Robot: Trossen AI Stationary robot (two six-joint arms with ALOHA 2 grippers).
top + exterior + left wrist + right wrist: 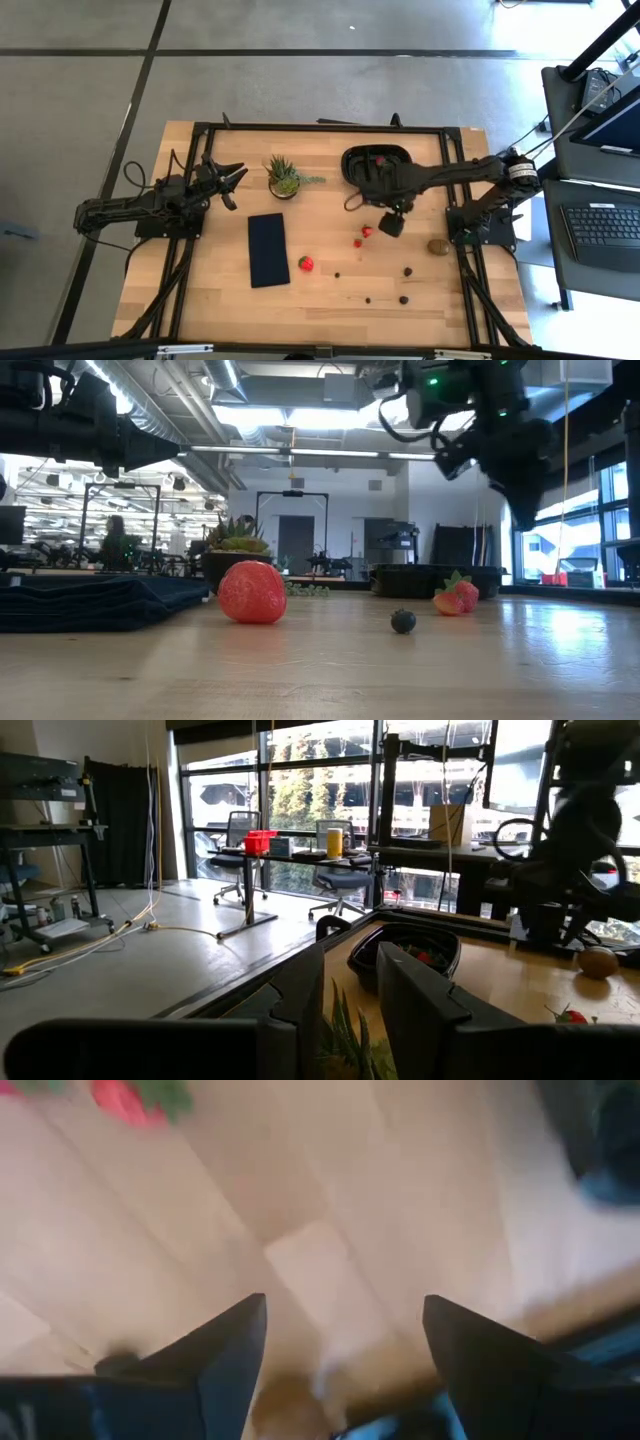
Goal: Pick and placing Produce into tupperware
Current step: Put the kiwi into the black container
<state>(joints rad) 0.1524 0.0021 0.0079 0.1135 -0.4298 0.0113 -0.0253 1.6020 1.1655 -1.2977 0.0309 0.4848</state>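
The tupperware (352, 160) is sitting toward twelve o'clock on the desk (230, 290), a little right of centre, a black oval tub with a rounded rim. Inside it a red piece of produce (379, 160) is lying against the dark floor; the right arm is crossing over the tub, so the rest of the inside is hidden. From the left wrist view the tub (405, 948) is showing red and green pieces within.

Outward from the tub, at about five o'clock from it, the right hand (391, 224) is hanging over bare wood with its fingers (215, 1350) standing well apart and nothing between them. Just beside it, at its nine o'clock, a small strawberry (366, 231) is lying, and a smaller red bit (357, 243) is lying near that. A larger strawberry (306, 263) is resting farther toward seven o'clock, just beside the flat dark pad (268, 249). The brown kiwi-like piece (437, 246) is lying at three o'clock of the desk near the right arm's base. Tiny dark berries (407, 270) are lying scattered toward five o'clock, well apart from one another.

The spiky potted plant (284, 177) is standing at nine o'clock of the tub, apart from it.

The left hand (232, 178) is waiting at the desk's nine o'clock, beside the plant, its fingers (300, 995) parted by a narrow gap and gripping nothing.
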